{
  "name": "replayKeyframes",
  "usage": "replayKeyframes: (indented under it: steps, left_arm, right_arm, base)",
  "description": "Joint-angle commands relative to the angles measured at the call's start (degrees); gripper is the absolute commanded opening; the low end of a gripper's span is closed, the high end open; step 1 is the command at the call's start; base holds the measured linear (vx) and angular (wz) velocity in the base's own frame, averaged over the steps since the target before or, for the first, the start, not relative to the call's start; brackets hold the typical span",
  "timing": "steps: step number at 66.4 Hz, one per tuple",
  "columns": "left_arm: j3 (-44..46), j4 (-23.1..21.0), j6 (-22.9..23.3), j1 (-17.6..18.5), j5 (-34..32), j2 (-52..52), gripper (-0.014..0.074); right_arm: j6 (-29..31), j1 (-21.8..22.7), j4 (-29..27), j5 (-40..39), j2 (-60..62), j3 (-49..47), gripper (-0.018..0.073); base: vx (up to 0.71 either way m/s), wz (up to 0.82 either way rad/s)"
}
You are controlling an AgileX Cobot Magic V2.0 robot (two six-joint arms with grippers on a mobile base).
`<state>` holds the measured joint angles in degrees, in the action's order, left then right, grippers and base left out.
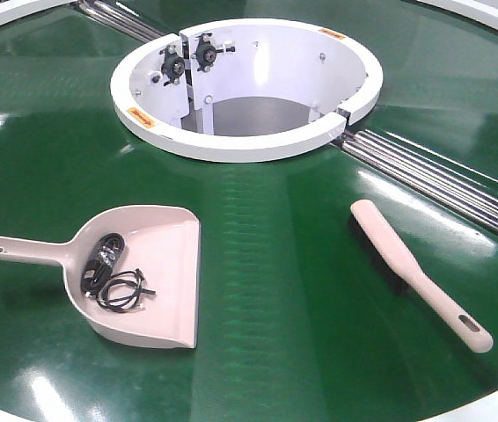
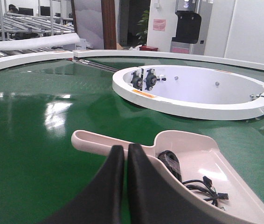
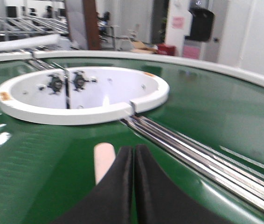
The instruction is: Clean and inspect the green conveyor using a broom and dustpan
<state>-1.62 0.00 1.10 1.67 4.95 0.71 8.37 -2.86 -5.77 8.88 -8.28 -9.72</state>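
The beige-pink dustpan (image 1: pixel 168 255) lies on the green conveyor (image 1: pixel 275 325) at the front left, handle pointing left. A tangle of black cable (image 1: pixel 113 274) rests in its scoop. To the right lies the broom (image 1: pixel 399 259), bristles toward the left, handle toward the front right. Neither gripper shows in the front view. My left gripper (image 2: pixel 125 148) is shut with nothing between its fingers, its tips just before the dustpan (image 2: pixel 202 156) handle. My right gripper (image 3: pixel 134 148) is also shut and holds nothing; the rounded end of the broom (image 3: pixel 104 158) shows just left of its tips.
A white circular hub ring (image 1: pixel 249 145) with bearing mounts sits at the belt's centre. Silver rollers (image 1: pixel 443 180) run from the hub to the right edge, past the broom. The conveyor's white outer rim (image 1: pixel 495 409) curves at the front right.
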Motion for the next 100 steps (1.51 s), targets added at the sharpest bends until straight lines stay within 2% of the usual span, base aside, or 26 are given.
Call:
replayKeyframes:
  steps: [1,7,15,22,100]
  left_arm:
    - [-0.51,0.00,0.64,0.28,-3.95,0.82,-0.0006]
    - [-0.51,0.00,0.64,0.28,-3.95,0.82,-0.0006]
    - [-0.51,0.00,0.64,0.28,-3.95,0.82,-0.0006]
    - [-0.51,0.00,0.64,0.28,-3.95,0.77,-0.0006]
    - [-0.51,0.00,0.64,0.28,-3.95,0.80,-0.0006]
  right_arm:
    - [-5.51,3.11,3.81,-6.50,-0.54,1.33,-0.0008]
    - [-9.13,4.47,7.32,-9.30,0.85,5.77,-0.0008]
    - [-11.75,3.68,11.07,-11.06,5.30,10.65,-0.0008]
    - [-11.56,2.57,10.47,-7.40,9.83,11.53,-0.0008]
    - [-11.58,2.06,9.89,-7.43,9.55,11.53,-0.0008]
  base:
    - [0.00,0.00]
    - [0.00,0.00]
    - [0.00,0.00]
    - [0.00,0.00]
    - [0.00,0.00]
